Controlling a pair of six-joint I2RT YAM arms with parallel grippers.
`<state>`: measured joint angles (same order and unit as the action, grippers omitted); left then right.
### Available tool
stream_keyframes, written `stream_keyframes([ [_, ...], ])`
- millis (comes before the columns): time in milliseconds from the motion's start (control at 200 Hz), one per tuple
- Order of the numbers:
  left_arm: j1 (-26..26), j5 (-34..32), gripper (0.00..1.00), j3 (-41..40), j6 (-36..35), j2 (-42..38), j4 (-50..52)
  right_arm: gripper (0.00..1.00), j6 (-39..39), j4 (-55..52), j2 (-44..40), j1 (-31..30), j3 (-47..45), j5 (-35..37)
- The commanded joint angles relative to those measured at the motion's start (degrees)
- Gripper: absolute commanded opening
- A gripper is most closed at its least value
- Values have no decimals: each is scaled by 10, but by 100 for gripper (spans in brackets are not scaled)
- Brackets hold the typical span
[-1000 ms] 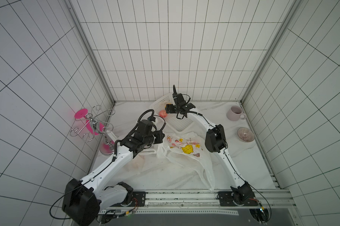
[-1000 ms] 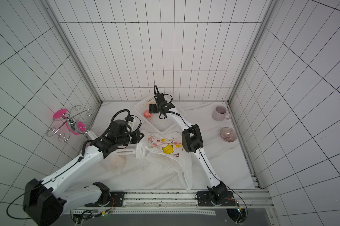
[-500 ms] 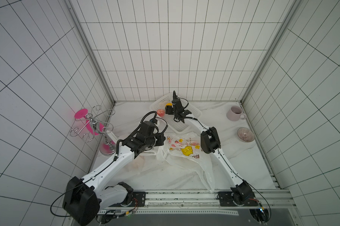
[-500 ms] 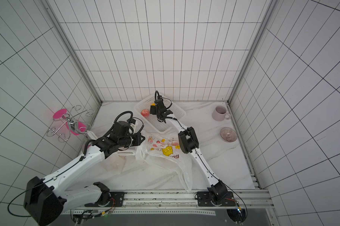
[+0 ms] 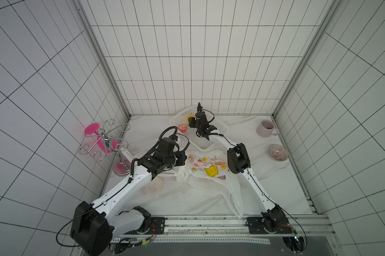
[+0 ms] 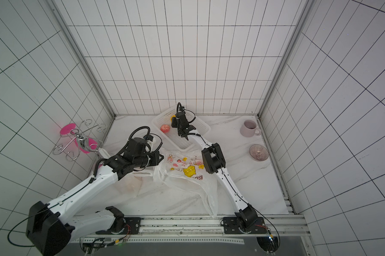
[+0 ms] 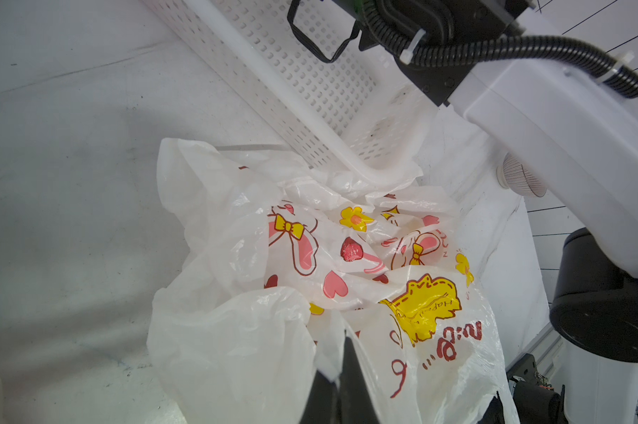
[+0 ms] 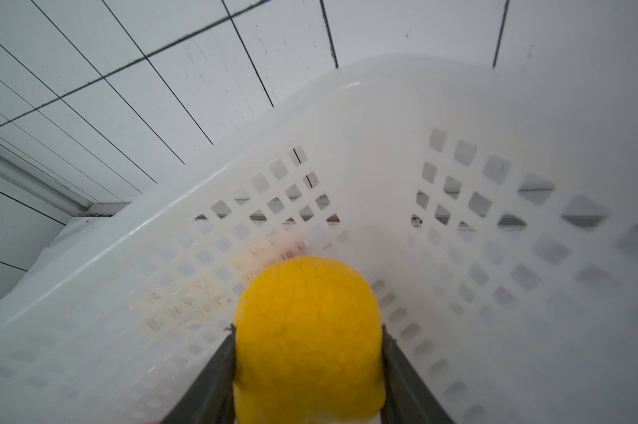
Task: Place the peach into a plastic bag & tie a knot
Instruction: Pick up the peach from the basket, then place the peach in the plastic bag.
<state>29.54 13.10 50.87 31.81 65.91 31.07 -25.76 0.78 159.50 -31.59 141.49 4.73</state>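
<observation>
White marbled table (image 5: 264, 177) fills the floor of the tiled cell, and here's the perforated white basket (image 5: 178, 117) lying at an angle near the back wall. We take everything from it. The printed plastic bag (image 5: 209, 175) sprawls crumpled on the table just in front of the basket, its upper edge touching the basket's near corner. A wire rack on a pink stand (image 5: 107, 141) stands well off from the basket, beyond the left arm. The left gripper (image 7: 338, 367) sits at the bag's edge, on the side away from the basket, jaws pinched tight on a fold of the film. The right gripper (image 8: 308, 330) reaches down into the basket's far corner, both fingers pressed against a yellow fruit (image 8: 306, 293). A pink mug (image 5: 265, 128) and a ribbed bowl (image 5: 277, 153) wait past the basket's other end, well apart. And the peach (image 5: 182, 128) rests against the basket's long side facing the left arm, inside the wall, not in the bag.
</observation>
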Motion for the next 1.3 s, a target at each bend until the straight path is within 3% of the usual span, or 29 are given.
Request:
stream_keyframes([
  [0,1,-6,0,11,-6,-14,2,42,0,75,-98,3,-95,-20],
  [250,2,-4,0,58,-34,-15,10,35,-28,135,-319,3,-365,-70],
  [475,1,5,0,130,-55,19,13,31,-65,58,-624,-28,-648,-95],
  [640,1,-4,0,164,-61,49,13,31,7,-105,-836,-137,-782,-67],
  [810,1,9,0,197,-61,70,2,31,10,-271,-996,-256,-875,-34],
  [910,3,25,0,207,-63,74,-2,30,4,-342,-1043,-284,-889,-36],
  [1040,6,52,0,205,-67,62,-5,28,3,-340,-1041,-277,-934,-51],
  [1294,19,159,0,166,-71,22,-9,24,19,-255,-972,-196,-955,-28],
])
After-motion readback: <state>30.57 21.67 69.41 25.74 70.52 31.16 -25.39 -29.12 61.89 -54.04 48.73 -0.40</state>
